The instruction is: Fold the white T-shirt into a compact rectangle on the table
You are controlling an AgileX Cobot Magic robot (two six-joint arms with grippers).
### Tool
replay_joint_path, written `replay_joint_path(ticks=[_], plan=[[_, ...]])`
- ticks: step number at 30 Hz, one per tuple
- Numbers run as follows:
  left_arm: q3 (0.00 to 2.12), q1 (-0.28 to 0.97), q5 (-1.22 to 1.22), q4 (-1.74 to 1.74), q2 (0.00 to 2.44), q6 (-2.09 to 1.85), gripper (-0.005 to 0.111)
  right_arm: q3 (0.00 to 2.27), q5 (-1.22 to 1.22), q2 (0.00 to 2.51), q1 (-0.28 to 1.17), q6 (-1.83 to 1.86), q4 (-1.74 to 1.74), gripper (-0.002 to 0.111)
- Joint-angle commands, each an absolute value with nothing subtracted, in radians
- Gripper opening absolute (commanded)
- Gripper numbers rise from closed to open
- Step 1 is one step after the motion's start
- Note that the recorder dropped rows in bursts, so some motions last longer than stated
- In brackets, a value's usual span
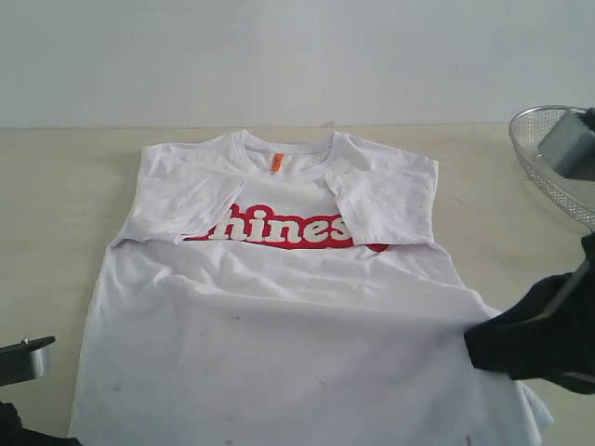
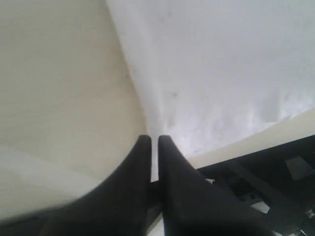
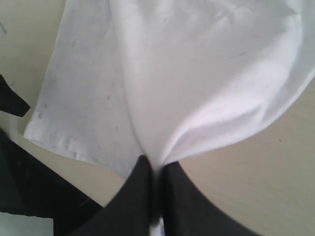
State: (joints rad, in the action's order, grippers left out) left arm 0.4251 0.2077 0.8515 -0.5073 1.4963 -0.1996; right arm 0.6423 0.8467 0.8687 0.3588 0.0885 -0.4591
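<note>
The white T-shirt (image 1: 279,325) lies face up on the table (image 1: 56,204), neck and orange tag at the far side. Both sleeves are folded inward over the red "Chinese" lettering (image 1: 279,229). My right gripper (image 1: 479,339) is shut on the shirt's right side edge; the cloth (image 3: 197,73) bunches into a raised ridge running into the right gripper (image 3: 157,164). My left gripper (image 2: 153,138) has its fingers nearly together at the shirt's near left corner, with nothing held between them. In the exterior view its tips are out of frame.
A round silver wire-mesh basket (image 1: 548,158) stands at the far right of the table, behind the right arm. A grey part of the left arm (image 1: 23,358) shows at the near left. The table's near edge (image 2: 256,140) runs close to the shirt's hem.
</note>
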Motion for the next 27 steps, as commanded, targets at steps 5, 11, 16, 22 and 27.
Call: replay_joint_path(ticks=[5, 11, 16, 22, 27], plan=[[0.420, 0.214, 0.841, -0.617, 1.558, -0.319, 0.026, 0.641, 0.835, 0.861, 0.359, 0.098, -0.455, 0.000], [0.420, 0.214, 0.832, -0.623, 1.561, -0.271, 0.058, 0.641, 0.835, 0.861, 0.359, 0.102, -0.453, 0.000], [0.420, 0.214, 0.813, -0.690, 1.561, -0.270, 0.058, 0.641, 0.829, 0.861, 0.359, 0.102, -0.453, 0.000], [0.420, 0.214, 0.802, -0.698, 1.585, -0.272, 0.058, 0.641, 0.827, 0.861, 0.359, 0.102, -0.453, 0.000], [0.420, 0.214, 0.800, -0.738, 1.675, -0.303, 0.058, 0.641, 0.827, 0.861, 0.359, 0.102, -0.453, 0.000]])
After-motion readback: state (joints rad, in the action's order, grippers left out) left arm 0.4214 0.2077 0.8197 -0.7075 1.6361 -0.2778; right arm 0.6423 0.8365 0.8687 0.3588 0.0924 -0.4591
